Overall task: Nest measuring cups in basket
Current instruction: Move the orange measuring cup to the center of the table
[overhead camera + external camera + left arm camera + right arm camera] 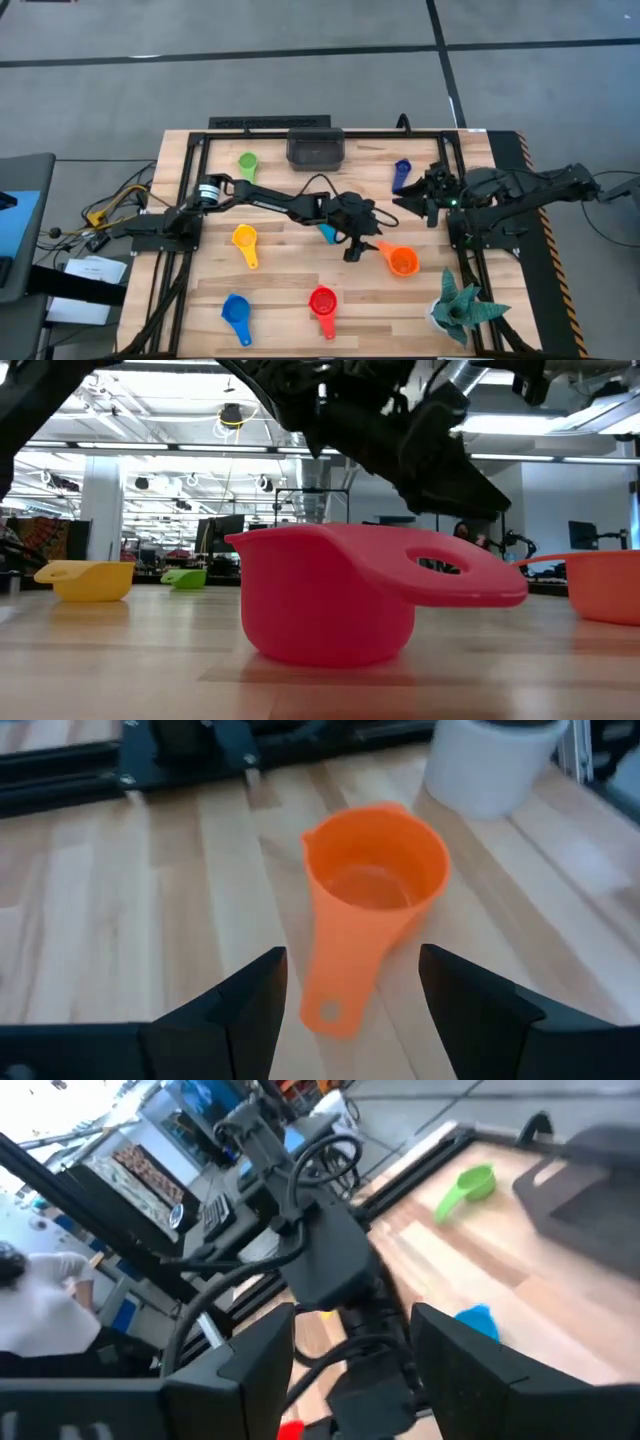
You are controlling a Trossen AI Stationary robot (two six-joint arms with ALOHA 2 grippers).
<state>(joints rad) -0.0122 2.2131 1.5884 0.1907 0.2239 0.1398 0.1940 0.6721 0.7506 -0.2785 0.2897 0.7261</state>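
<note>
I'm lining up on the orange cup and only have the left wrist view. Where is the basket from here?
Observer: In the high view the basket sits at the middle of the table's top edge, well apart from the orange cup.
Operator: Any cups in it?
Observer: None that I can see. Seven cups lie on the tabletop outside it, and the light blue cup is near the table's centre.
Operator: Where is the other arm?
Observer: The right gripper is beside the dark blue cup, to the basket's right, with its jaws open and nothing between them.
</note>
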